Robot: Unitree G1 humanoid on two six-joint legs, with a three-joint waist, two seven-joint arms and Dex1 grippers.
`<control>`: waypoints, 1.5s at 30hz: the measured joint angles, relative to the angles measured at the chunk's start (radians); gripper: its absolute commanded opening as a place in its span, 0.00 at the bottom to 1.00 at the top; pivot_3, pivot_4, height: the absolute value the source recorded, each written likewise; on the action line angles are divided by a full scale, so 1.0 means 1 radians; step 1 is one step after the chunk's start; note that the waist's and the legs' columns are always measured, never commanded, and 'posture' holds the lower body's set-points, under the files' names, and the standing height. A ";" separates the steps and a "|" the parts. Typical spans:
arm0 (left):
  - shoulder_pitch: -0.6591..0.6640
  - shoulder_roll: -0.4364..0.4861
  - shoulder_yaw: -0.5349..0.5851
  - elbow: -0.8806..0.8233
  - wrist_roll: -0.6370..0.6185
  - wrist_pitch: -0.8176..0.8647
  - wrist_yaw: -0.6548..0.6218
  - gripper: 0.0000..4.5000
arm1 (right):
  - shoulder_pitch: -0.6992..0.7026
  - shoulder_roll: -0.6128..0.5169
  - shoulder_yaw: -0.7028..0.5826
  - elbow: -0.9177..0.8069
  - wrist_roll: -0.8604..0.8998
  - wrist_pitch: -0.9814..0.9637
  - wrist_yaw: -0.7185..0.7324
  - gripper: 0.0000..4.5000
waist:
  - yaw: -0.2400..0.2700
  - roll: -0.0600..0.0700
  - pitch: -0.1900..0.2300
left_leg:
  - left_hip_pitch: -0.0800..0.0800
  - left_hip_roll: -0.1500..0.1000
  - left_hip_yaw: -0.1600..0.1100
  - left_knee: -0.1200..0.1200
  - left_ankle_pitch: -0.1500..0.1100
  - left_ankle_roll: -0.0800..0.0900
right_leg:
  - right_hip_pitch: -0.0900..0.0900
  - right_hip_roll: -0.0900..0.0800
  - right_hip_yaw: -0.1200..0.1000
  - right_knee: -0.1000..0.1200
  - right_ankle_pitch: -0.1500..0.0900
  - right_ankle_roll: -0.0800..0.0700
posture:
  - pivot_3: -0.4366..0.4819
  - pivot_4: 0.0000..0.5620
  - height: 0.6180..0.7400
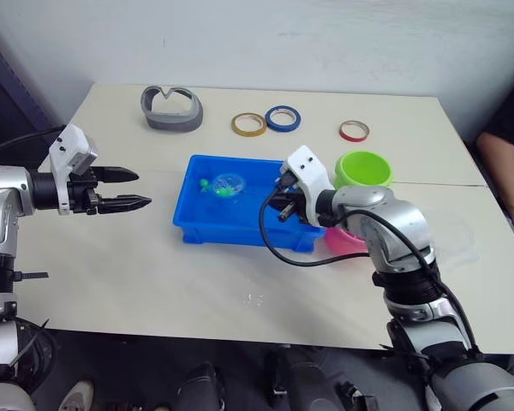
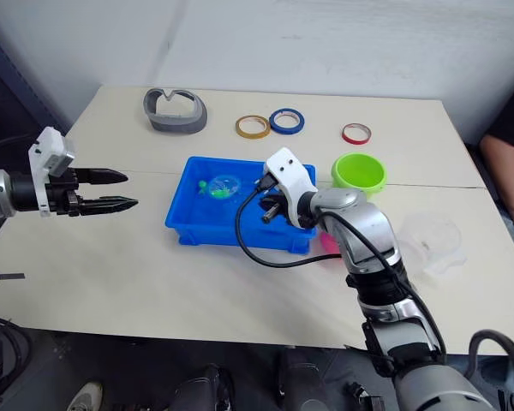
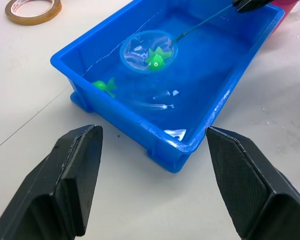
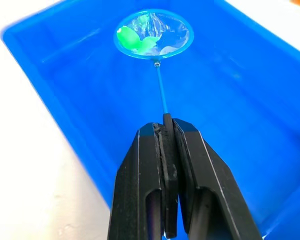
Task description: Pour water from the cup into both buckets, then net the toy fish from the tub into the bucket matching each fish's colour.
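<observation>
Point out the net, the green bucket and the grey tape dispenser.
net (image 4: pixel 153 33), right wrist view, on its hoop.
green bucket (image 1: pixel 364 169), left eye view, on its inside.
grey tape dispenser (image 2: pixel 176 114), right eye view, on its front wall.

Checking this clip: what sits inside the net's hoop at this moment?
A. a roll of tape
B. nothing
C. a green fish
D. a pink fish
C: the right gripper, shut on the handle, holds the net in the tub, with a green fish lying inside its hoop.
</observation>
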 measured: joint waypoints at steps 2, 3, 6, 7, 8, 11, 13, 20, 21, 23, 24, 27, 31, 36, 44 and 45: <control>-0.025 -0.009 -0.003 0.003 -0.001 0.000 0.000 0.80 | -0.001 -0.019 -0.012 -0.036 0.034 0.024 0.001 0.00 | 0.001 0.000 0.000 | 0.000 0.000 0.000 0.000 0.000 0.000 | 0.000 0.000 0.000 -0.001 0.000 0.000 | 0.48 0.27 0.61; -0.033 -0.012 -0.003 0.004 -0.002 0.000 -0.001 0.80 | -0.001 -0.028 -0.014 -0.050 0.043 0.032 0.001 0.00 | 0.000 0.000 0.000 | 0.000 0.000 0.000 0.000 0.000 0.000 | 0.000 0.000 0.000 -0.001 0.000 0.000 | 0.48 0.27 0.61; -0.054 -0.020 -0.005 0.014 -0.004 0.000 -0.004 0.80 | -0.001 -0.051 -0.023 -0.068 0.066 0.042 -0.001 0.00 | -0.001 0.000 0.000 | 0.000 0.000 0.000 -0.001 0.000 0.000 | 0.000 0.000 0.000 -0.001 0.000 0.000 | 0.48 0.27 0.61; -0.059 -0.022 -0.007 0.022 -0.004 0.000 -0.005 0.80 | -0.001 -0.061 -0.025 -0.077 0.074 0.046 -0.004 0.00 | -0.002 0.000 0.000 | 0.000 0.000 0.000 -0.001 0.000 0.000 | 0.000 0.000 0.000 -0.001 0.000 0.000 | 0.48 0.27 0.61; -0.061 -0.025 -0.008 0.030 -0.004 0.000 -0.006 0.80 | -0.001 -0.070 -0.027 -0.086 0.080 0.052 -0.008 0.00 | -0.003 0.000 0.000 | 0.000 0.000 0.000 -0.001 0.000 0.000 | 0.000 0.000 0.000 -0.001 0.000 0.000 | 0.48 0.27 0.61; -0.061 -0.040 -0.019 0.038 -0.004 0.000 -0.012 0.80 | -0.001 -0.076 -0.030 -0.091 0.097 0.054 -0.017 0.00 | -0.003 0.000 0.000 | 0.000 0.000 0.000 -0.001 0.000 0.000 | 0.000 0.000 0.000 -0.001 0.000 0.000 | 0.48 0.27 0.61; -0.065 -0.041 -0.021 0.041 -0.004 0.000 -0.015 0.80 | 0.000 -0.080 -0.030 -0.091 0.107 0.054 -0.021 0.00 | -0.003 0.000 0.000 | 0.000 0.000 0.000 -0.001 0.000 0.000 | 0.000 0.000 0.000 -0.002 0.000 0.000 | 0.48 0.27 0.61; -0.090 -0.041 -0.022 0.070 -0.002 -0.003 -0.023 0.80 | 0.005 -0.107 -0.030 -0.095 0.133 0.054 -0.039 0.00 | -0.001 0.000 0.000 | 0.000 0.000 0.000 -0.002 0.000 0.000 | 0.000 0.000 0.000 -0.002 0.000 0.000 | 0.48 0.27 0.61; -0.090 -0.041 -0.024 0.071 -0.002 -0.003 -0.025 0.80 | 0.006 -0.110 -0.030 -0.095 0.137 0.054 -0.041 0.00 | -0.001 0.000 0.000 | 0.000 0.000 0.000 -0.002 0.000 0.000 | 0.000 0.000 0.000 -0.002 0.000 0.000 | 0.48 0.27 0.61; -0.090 -0.041 -0.026 0.071 -0.002 -0.003 -0.028 0.80 | 0.008 -0.112 -0.030 -0.095 0.144 0.053 -0.043 0.00 | -0.001 0.000 0.000 | 0.000 0.000 0.000 -0.002 0.000 0.000 | 0.000 0.000 0.000 -0.002 0.000 0.000 | 0.48 0.27 0.61; -0.091 -0.043 -0.026 0.071 -0.002 -0.003 -0.029 0.80 | 0.009 -0.115 -0.030 -0.096 0.147 0.052 -0.044 0.00 | -0.001 0.000 0.000 | 0.000 0.000 0.000 -0.002 0.000 0.000 | 0.000 0.000 0.000 -0.002 0.000 0.000 | 0.48 0.27 0.61; -0.109 -0.068 -0.044 0.070 -0.003 -0.002 -0.041 0.80 | 0.023 -0.162 -0.036 -0.124 0.162 0.051 -0.042 0.00 | 0.005 0.000 0.000 | -0.001 0.000 0.000 -0.002 0.000 0.001 | 0.000 0.000 0.000 -0.003 0.000 0.000 | 0.48 0.27 0.61; -0.161 -0.117 -0.084 0.083 0.000 -0.006 -0.054 0.80 | 0.030 -0.256 -0.096 -0.154 0.190 0.051 -0.030 0.00 | 0.022 0.000 0.000 | -0.001 0.000 0.000 -0.002 -0.001 0.001 | 0.000 0.000 -0.001 -0.006 0.000 0.000 | 0.48 0.27 0.61; -0.236 -0.175 -0.117 0.142 0.004 -0.043 -0.073 0.80 | 0.035 -0.402 -0.197 -0.175 0.221 0.055 -0.006 0.00 | 0.029 0.000 0.000 | -0.002 0.000 0.000 -0.005 -0.001 0.001 | 0.000 0.000 -0.001 -0.009 0.000 0.000 | 0.48 0.27 0.61; -0.321 -0.250 -0.151 0.270 0.030 -0.110 -0.103 0.80 | 0.123 -0.586 -0.348 -0.163 0.240 0.049 0.009 0.00 | 0.026 0.000 0.000 | -0.001 0.000 0.000 -0.006 -0.001 0.001 | 0.000 0.001 -0.001 -0.009 0.000 0.000 | 0.48 0.27 0.61; -0.332 -0.258 -0.155 0.284 0.037 -0.119 -0.107 0.80 | 0.145 -0.604 -0.367 -0.156 0.238 0.037 0.007 0.00 | 0.027 0.000 0.000 | -0.001 0.000 0.000 -0.006 -0.001 0.001 | 0.000 0.001 -0.001 -0.009 0.000 0.000 | 0.48 0.27 0.61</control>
